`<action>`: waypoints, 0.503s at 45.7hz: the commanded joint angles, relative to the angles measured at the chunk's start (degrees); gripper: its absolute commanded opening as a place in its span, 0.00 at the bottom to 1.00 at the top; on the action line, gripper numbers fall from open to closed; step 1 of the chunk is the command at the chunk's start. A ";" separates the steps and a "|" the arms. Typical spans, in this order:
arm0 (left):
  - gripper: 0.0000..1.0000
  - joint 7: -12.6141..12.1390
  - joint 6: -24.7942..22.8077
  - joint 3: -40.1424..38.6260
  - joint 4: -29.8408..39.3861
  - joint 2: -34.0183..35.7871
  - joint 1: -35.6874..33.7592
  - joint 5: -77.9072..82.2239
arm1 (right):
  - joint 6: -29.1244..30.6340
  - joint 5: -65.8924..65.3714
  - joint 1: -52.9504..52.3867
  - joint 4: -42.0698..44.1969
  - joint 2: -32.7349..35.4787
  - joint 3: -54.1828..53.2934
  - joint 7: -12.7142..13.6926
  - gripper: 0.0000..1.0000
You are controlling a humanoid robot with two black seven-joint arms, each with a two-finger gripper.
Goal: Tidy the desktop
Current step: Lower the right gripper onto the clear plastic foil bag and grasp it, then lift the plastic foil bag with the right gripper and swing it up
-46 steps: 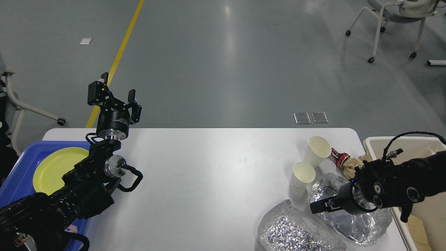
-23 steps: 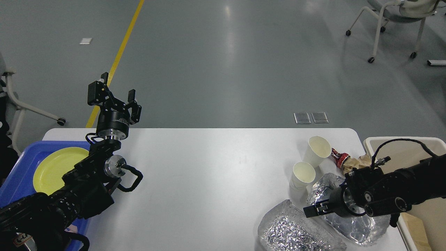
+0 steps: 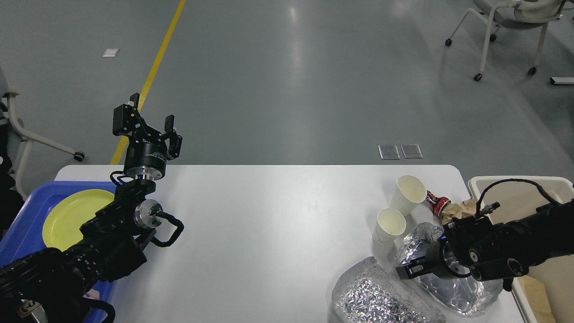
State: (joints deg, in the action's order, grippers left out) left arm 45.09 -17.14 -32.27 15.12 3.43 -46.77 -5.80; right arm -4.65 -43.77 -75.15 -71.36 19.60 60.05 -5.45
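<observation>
floor (image 3: 287,80): grey, glossy, pale light glare | yellow line (image 3: 152,72) upper left | wheeled chair (image 3: 506,31) top right | chair leg (image 3: 36,139) far left

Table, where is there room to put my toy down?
The desktop is bare through the middle, between the left arm beside the blue tray and the paper cups. The right end is crowded with cups and foil containers.
</observation>
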 commanded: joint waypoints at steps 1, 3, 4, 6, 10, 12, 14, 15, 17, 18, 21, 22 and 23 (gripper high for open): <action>1.00 0.00 0.00 -0.07 0.00 0.00 -0.08 0.00 | 0.08 0.00 0.09 -0.27 0.08 -0.02 -0.09 0.27; 1.00 0.00 0.00 0.02 0.00 0.00 0.01 0.00 | 0.17 0.00 0.01 -0.35 0.17 -0.02 -0.09 0.21; 1.00 0.00 0.00 0.02 0.00 0.00 0.01 0.00 | 0.17 0.00 0.09 -0.35 0.17 -0.02 -0.26 0.19; 1.00 0.00 0.00 0.02 0.00 0.00 0.01 0.00 | 0.25 0.00 0.10 -0.35 0.17 0.07 -0.26 0.15; 1.00 0.00 0.00 0.02 0.00 0.00 0.01 0.00 | 0.43 0.00 0.18 -0.44 0.26 0.16 -0.26 0.00; 1.00 0.00 0.00 0.02 0.00 0.00 0.01 0.00 | 0.61 0.00 0.27 -0.53 0.35 0.16 -0.26 0.00; 1.00 0.00 0.00 0.02 0.00 0.00 0.01 0.00 | 0.61 0.00 0.36 -0.53 0.61 0.16 -0.26 0.00; 1.00 0.00 0.00 0.02 0.00 0.00 0.01 0.00 | 0.61 0.00 0.36 -0.62 0.78 0.16 -0.26 0.00; 1.00 0.00 0.00 0.02 0.00 0.00 -0.08 0.00 | 0.61 0.00 0.36 -0.79 1.14 0.16 -0.26 0.00; 1.00 0.00 0.00 0.02 0.00 0.00 0.01 0.00 | 0.52 0.00 0.36 -0.97 1.40 0.16 -0.26 0.00; 1.00 0.00 0.00 0.02 0.00 0.00 0.01 0.00 | 0.61 0.00 0.27 -1.32 2.10 0.16 -0.44 0.00; 1.00 0.00 0.00 0.02 0.00 0.00 0.01 0.00 | 0.61 0.00 0.27 -1.58 2.45 0.16 -0.52 0.00; 1.00 0.00 0.00 0.02 0.00 0.00 0.01 0.00 | 0.61 0.00 0.10 -1.85 2.80 0.16 -0.61 0.00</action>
State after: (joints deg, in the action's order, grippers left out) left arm 45.09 -17.14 -32.27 15.12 3.43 -46.77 -5.80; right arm -4.07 -43.78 -74.82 -72.32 21.01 60.21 -5.75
